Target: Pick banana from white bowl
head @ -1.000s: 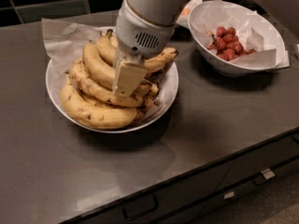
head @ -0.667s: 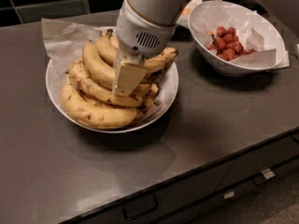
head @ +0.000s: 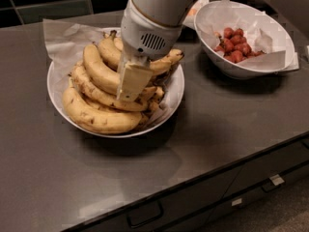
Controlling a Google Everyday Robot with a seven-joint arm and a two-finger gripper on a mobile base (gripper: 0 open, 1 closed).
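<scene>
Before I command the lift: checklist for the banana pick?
1. Gripper down over the white bowl, at the pile: ok.
2. Gripper on the target banana, the thick, clean, curved one: ok, it meets that banana's right-hand part in the camera view.
3. Banana held: cannot tell.
4. Banana free of the other bananas: not ok, it lies stacked on them.
5. Bowl of red fruit out of the way: ok, it stands apart, further right in the camera view.
</scene>
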